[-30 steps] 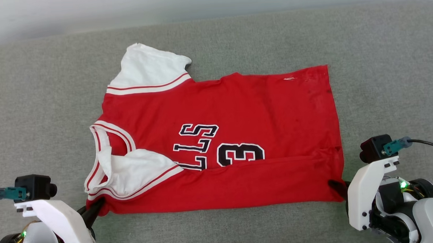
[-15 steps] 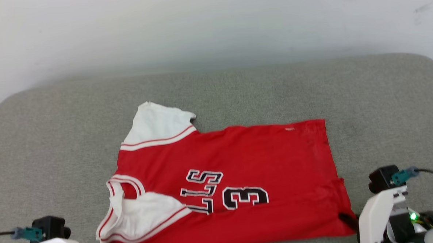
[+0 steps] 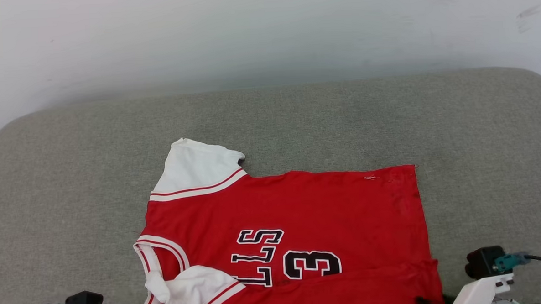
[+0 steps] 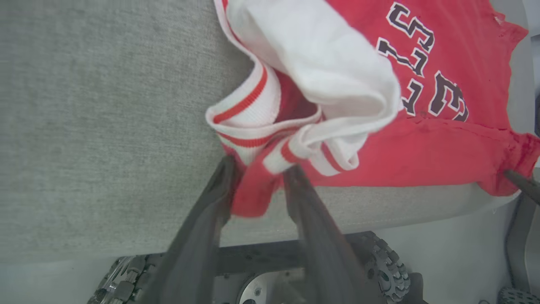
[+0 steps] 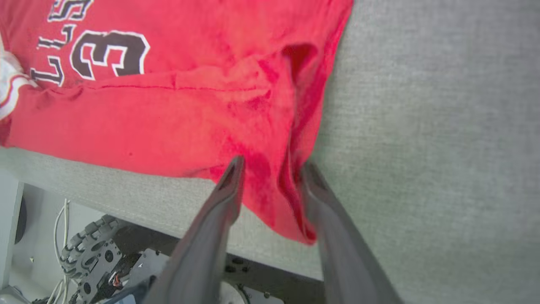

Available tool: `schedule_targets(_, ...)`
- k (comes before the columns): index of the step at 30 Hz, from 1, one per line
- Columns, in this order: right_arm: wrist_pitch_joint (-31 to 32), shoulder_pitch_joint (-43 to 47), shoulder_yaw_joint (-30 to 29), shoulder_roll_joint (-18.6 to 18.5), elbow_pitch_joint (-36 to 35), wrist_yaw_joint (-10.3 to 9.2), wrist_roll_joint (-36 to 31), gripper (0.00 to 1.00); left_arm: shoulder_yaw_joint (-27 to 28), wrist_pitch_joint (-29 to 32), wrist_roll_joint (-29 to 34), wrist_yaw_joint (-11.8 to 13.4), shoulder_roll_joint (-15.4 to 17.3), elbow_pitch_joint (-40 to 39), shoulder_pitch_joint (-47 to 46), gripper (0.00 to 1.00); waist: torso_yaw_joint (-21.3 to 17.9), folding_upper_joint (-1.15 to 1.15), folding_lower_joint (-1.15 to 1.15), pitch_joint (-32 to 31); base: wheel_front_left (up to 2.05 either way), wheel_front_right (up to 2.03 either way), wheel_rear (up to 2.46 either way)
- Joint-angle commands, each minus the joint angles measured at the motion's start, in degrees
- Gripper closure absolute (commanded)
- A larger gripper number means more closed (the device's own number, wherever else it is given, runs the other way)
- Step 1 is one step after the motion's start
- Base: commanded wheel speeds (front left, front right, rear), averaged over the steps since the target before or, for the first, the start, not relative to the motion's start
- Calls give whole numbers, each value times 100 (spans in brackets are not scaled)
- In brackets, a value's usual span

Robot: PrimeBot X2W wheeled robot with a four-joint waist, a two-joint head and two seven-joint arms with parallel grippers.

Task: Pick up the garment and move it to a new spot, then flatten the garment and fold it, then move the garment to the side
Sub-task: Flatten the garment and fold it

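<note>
Left wrist view showed the left gripper [image 4: 259, 173] with jaws parted, a corner of the garment [image 3: 300, 205] slack between them. The right gripper [image 5: 272, 169] stood released likewise at the hem corner. The garment lay at the near edge of the bench [image 3: 296, 119], so cloth snagging on retreating jaws could drag the fold off.

garment [image 3: 300, 201] front, "LLS", no. "3"

The garment [image 3: 300, 205] runs off the head view's bottom edge, its near edge unseen there; a folded-over flap hides part of the black lettering [image 3: 257, 257], so the word cannot be read whole
</note>
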Motion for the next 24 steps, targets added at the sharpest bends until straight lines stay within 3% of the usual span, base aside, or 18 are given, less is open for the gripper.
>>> schedule_targets(1, -367, 29, 50, -10, -135, 0, -74, 0, 42, -115, 102, -28, 21, 61, -120, 0, -11, 0, 0, 1, 0, 0, 0)
schedule_targets(8, -1675, -82, 18, 30, -441, 0, -271, 0, 198, -509, 461, 57, 179, -228, -238, 0, -67, 0, 0, -59, 0, 0, 0)
schedule_targets(12, -2585, -258, -219, 255, -662, 0, -559, 0, 312, -1008, 983, 221, 222, -550, -551, 0, -140, 0, 0, -17, 0, 0, 0)
schedule_targets(19, -3214, -613, -483, 578, -1112, 0, -1131, 0, 445, -1929, 1699, 344, -6, -637, -1291, 0, -339, 0, 0, 408, 0, 0, 0)
schedule_targets(24, -3324, -957, -523, 695, -1392, 0, -1380, 0, 423, -2152, 1871, 123, -128, -305, -2063, 0, -489, 0, 0, 926, 0, 0, 0)
